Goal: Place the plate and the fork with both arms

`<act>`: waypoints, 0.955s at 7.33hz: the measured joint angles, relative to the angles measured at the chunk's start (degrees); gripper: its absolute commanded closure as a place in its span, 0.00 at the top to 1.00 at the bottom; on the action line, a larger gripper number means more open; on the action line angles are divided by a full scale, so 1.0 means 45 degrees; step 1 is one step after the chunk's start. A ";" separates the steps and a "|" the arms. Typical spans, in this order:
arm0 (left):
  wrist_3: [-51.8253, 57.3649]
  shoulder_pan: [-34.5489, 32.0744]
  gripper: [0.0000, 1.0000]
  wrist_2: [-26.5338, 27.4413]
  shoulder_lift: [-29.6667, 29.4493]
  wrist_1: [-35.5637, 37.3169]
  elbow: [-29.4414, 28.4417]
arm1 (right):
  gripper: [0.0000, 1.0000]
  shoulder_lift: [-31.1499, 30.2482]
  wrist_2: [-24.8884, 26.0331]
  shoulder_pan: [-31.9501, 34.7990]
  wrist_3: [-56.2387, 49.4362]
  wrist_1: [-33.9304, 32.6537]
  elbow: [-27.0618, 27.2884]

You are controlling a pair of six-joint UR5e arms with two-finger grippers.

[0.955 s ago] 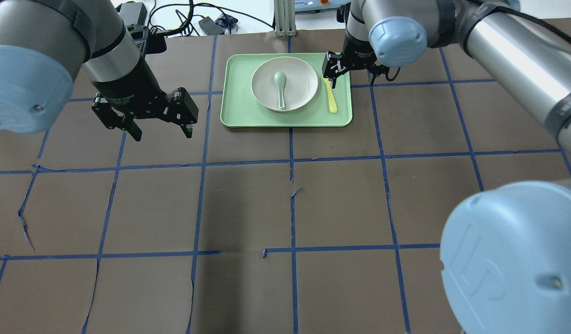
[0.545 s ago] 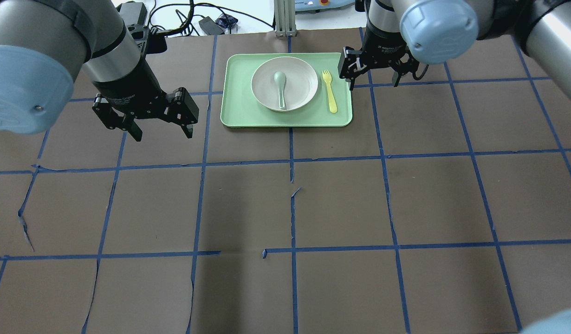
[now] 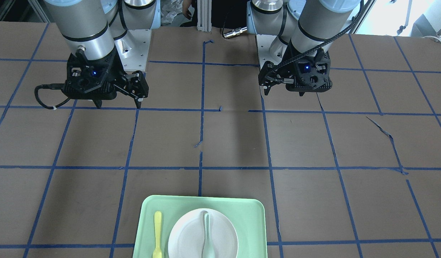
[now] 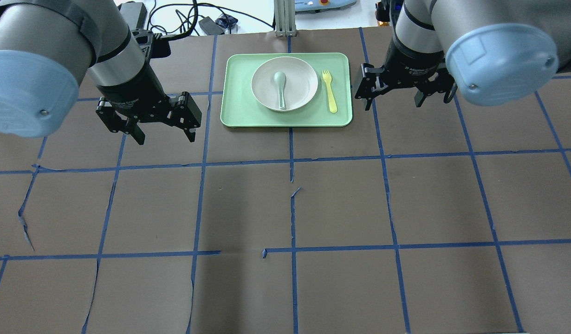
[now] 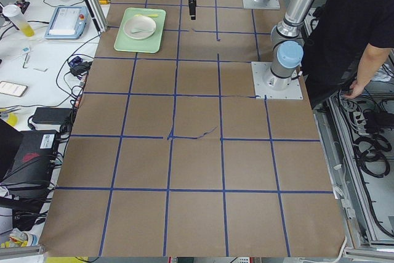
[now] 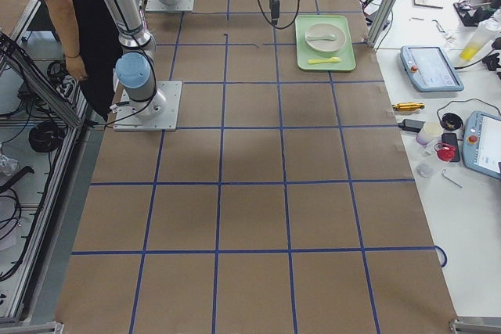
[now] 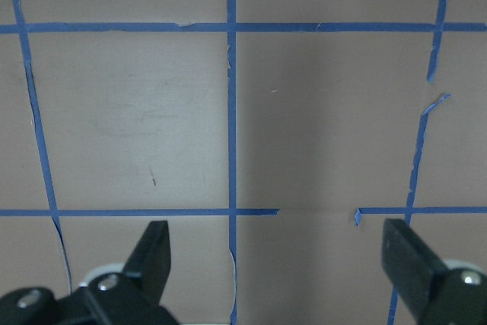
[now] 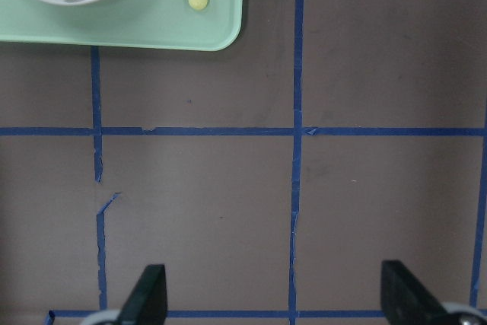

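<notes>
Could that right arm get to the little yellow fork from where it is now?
Probably yes. The right gripper hangs open and empty just off the edge of the tray; the fork lies bare on that side, beside the plate, nothing between them.

On my front-facing feed the bottom edge cut off the rectangular mint-green tray (image 3: 250, 229), the round off-white plate (image 3: 184, 233), the slim yellow plastic fork (image 3: 157, 229) and the pale grey-green spoon (image 3: 206, 233). The right wrist view showed only the fork's handle.
</notes>
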State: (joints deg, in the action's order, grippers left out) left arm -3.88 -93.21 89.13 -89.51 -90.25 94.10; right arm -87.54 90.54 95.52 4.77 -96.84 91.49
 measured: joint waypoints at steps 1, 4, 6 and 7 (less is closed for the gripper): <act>0.0030 -0.0002 1.00 0.0005 0.0045 0.0014 -0.0013 | 1.00 -0.0087 0.0006 -0.0032 -0.0008 0.0196 -0.0055; 0.0089 0.0008 1.00 -0.0002 0.0149 0.1062 -0.0065 | 1.00 -0.0168 0.0223 -0.0105 -0.0072 0.0253 -0.0530; 0.0066 0.0006 1.00 -0.0036 0.0288 0.1906 -0.0125 | 1.00 -0.0180 0.0342 -0.0104 -0.0131 0.0233 -0.0575; 0.0067 -0.0001 1.00 -0.0040 0.0384 0.1953 -0.0174 | 1.00 -0.0187 0.0314 -0.0078 -0.0125 0.0220 -0.0559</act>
State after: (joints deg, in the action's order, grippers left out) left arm -3.58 -93.21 88.95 -87.78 -81.46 93.32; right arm -88.39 91.95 95.17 4.21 -95.85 88.97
